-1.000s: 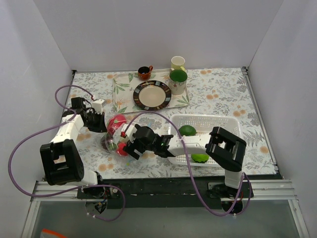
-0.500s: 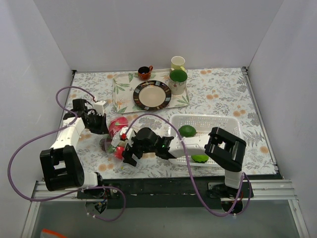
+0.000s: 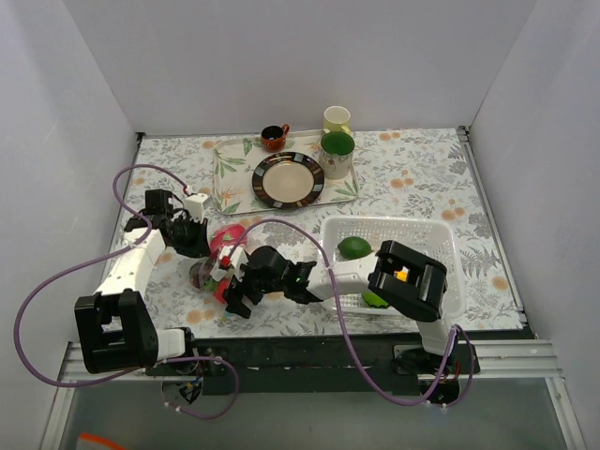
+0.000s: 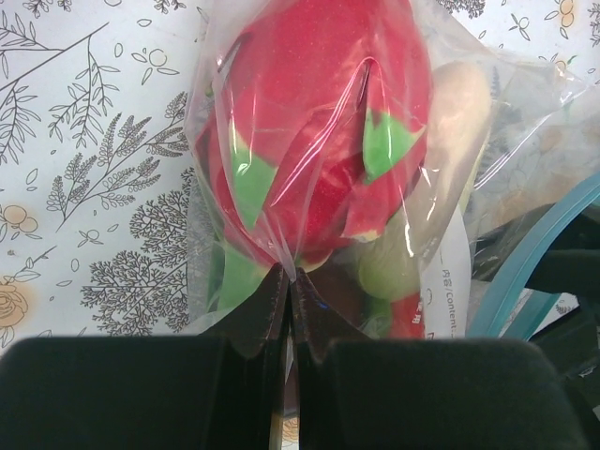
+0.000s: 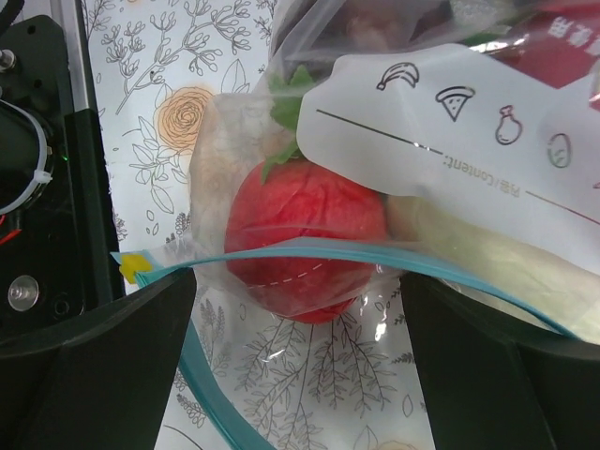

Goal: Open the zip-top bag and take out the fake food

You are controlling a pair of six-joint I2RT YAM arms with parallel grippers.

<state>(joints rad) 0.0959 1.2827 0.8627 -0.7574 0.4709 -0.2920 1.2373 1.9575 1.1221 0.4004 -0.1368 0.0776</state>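
The left hand (image 4: 287, 286) is pinched narrow on a fold of the bag (image 4: 441, 216), which lies on the surface (image 4: 94, 141) just ahead of it; a red and green toy (image 4: 309, 112) fills the plastic right past its fingertips; the right hand (image 5: 300, 375) is spread wide; the blue zip strip (image 5: 309, 250) crosses between its fingers, with a red fruit (image 5: 300, 211) just beyond, inside the bag.

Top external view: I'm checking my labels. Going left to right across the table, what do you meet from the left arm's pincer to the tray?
left pincer → zip-top bag → striped plate → green-lined mug
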